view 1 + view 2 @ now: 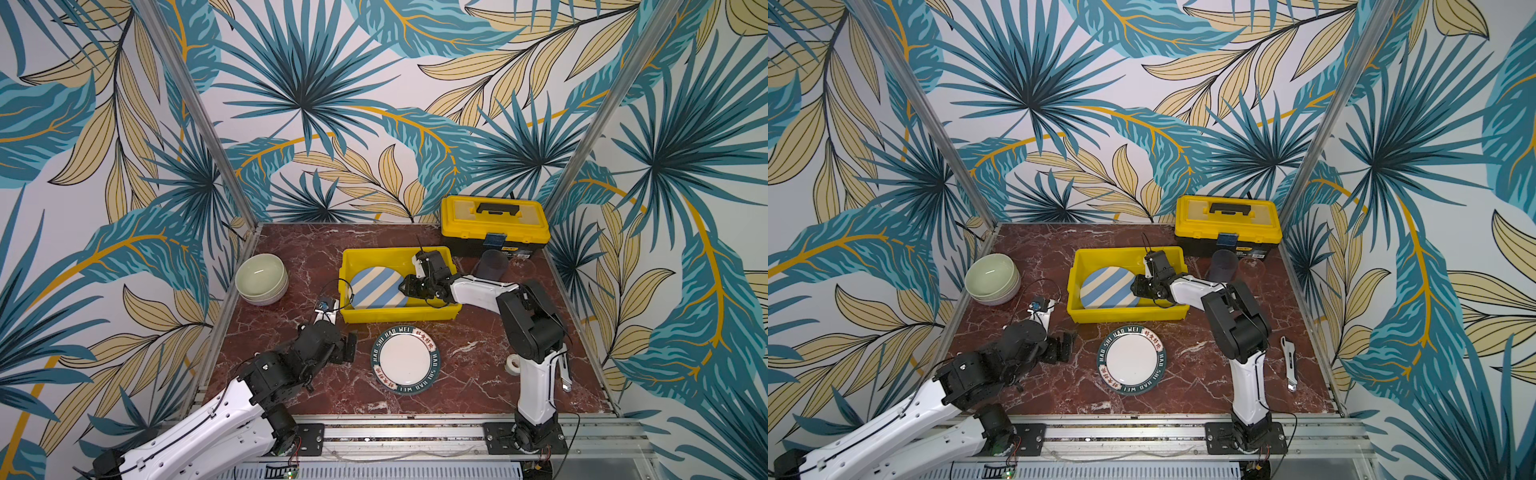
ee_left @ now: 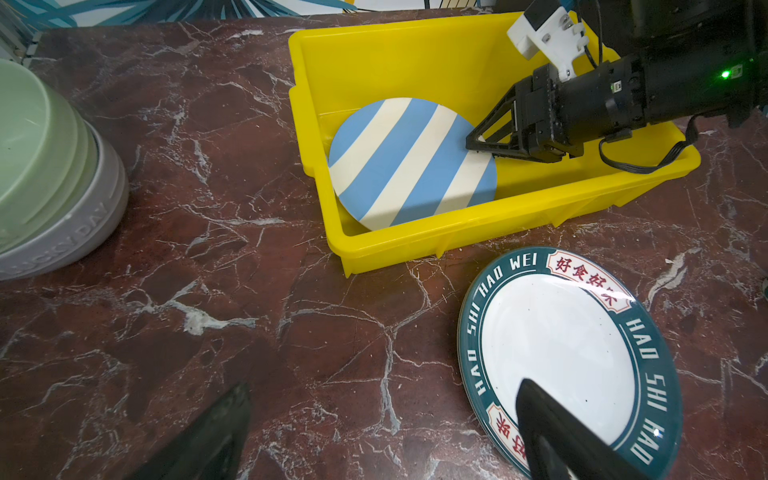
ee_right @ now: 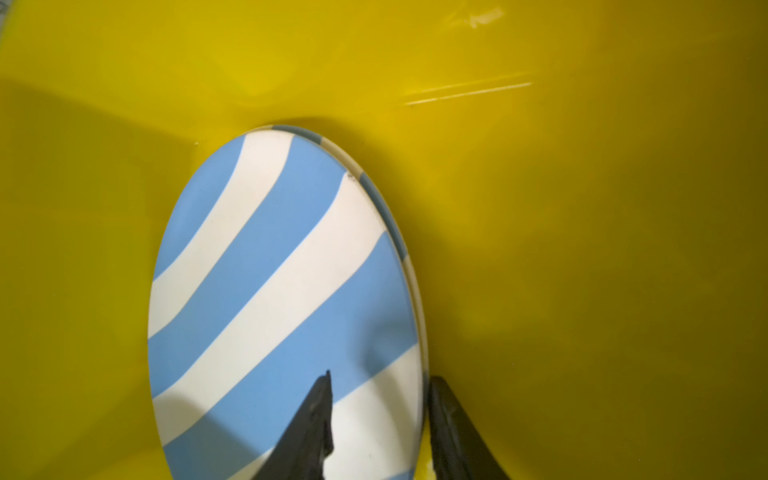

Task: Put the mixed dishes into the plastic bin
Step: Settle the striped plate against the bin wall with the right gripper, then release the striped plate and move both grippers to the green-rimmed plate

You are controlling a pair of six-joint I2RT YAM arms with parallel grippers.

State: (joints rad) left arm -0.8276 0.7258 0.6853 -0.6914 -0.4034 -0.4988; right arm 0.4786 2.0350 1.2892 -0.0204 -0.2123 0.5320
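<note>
Inside the glossy yellow bin, the right gripper has its fingers apart astride the round striped plate's rim. In front of the bin, the left gripper gapes wide.

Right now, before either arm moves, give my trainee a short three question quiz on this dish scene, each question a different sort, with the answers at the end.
1. True or false: the striped plate is inside the yellow bin.
2. Which dish lies on the table in front of the bin, on the robot's side?
A. lettered plate
B. stacked bowls
C. tumbler
3. Fill in: the left gripper has its jaws standing ____ (open or shut).

Key: 1 true; 2 A; 3 open.
</note>
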